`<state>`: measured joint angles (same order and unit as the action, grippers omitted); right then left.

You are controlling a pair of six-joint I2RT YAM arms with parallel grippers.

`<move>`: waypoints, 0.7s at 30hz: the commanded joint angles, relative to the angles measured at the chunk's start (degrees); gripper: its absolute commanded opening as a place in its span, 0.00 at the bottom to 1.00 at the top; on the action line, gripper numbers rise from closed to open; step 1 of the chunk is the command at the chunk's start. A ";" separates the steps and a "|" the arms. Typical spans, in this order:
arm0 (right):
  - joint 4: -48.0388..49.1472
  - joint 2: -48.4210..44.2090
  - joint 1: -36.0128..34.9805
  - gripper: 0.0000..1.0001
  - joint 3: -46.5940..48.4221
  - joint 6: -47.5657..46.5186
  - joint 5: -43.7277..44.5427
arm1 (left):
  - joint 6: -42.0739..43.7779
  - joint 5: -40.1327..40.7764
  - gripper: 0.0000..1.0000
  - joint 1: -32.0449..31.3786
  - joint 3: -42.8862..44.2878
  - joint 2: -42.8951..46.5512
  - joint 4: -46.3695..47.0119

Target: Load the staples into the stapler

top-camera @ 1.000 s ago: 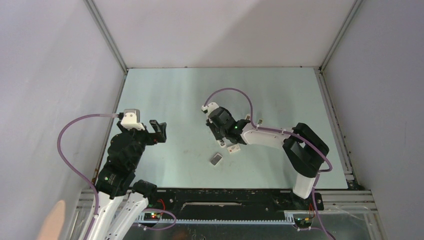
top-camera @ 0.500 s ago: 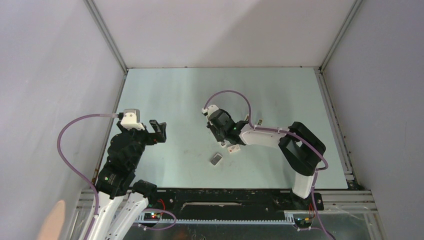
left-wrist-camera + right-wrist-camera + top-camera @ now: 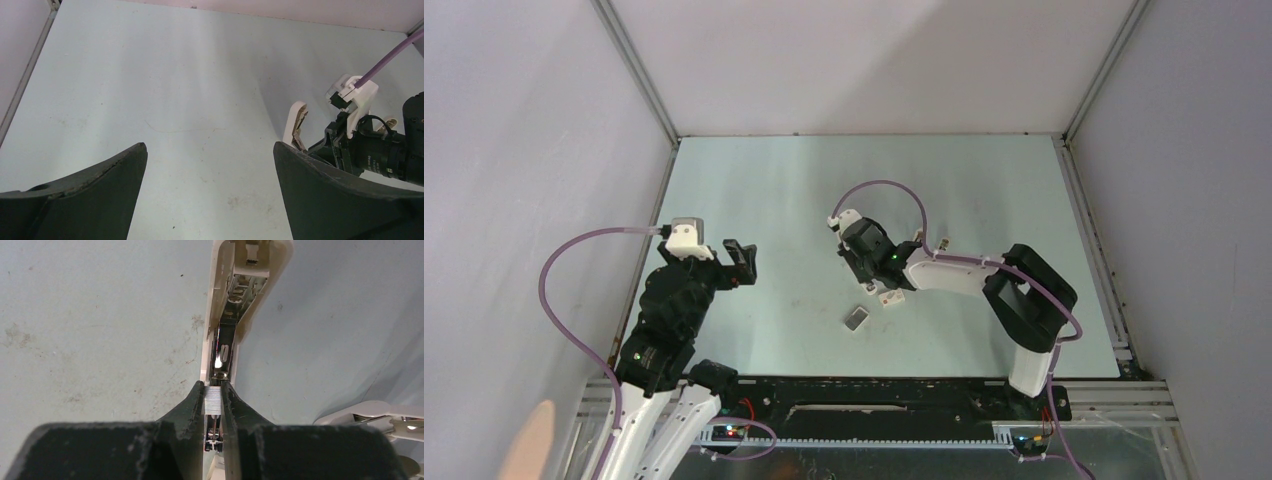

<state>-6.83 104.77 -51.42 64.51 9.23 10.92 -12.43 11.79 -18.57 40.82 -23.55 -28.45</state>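
1. The right end effector (image 3: 213, 390) is pressed almost together, pinching a short strip of staples (image 3: 213, 407) edge-on between its two fingertips.
2. The strip hangs directly over the metal channel (image 3: 223, 347) of the opened white stapler (image 3: 250, 285) and lines up with it. We cannot tell whether it touches the rails yet.
3. We judge the strip should go down level and square to the channel. The pinch should loosen only once the strip is seated, since a tilt could jam it or snap it.
4. The stapler rests on the counter (image 3: 100, 315) with nothing bracing it, so we think a sideways nudge could slide it.
5. In the top view, a grey staple tray (image 3: 857, 318) lies on the counter near the right wrist, on the side towards the arm bases.
6. The left end effector (image 3: 209, 150) is spread wide and holds nothing. It is well apart to the left, facing the work.
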 commanded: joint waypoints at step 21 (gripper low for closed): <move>1.46 -0.40 0.44 0.08 0.07 -2.00 0.85 | 0.56 -0.68 1.00 0.71 -0.27 -0.57 1.38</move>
<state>-7.14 103.33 -51.24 64.45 8.27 10.96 -12.43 11.77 -18.55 40.82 -23.64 -28.45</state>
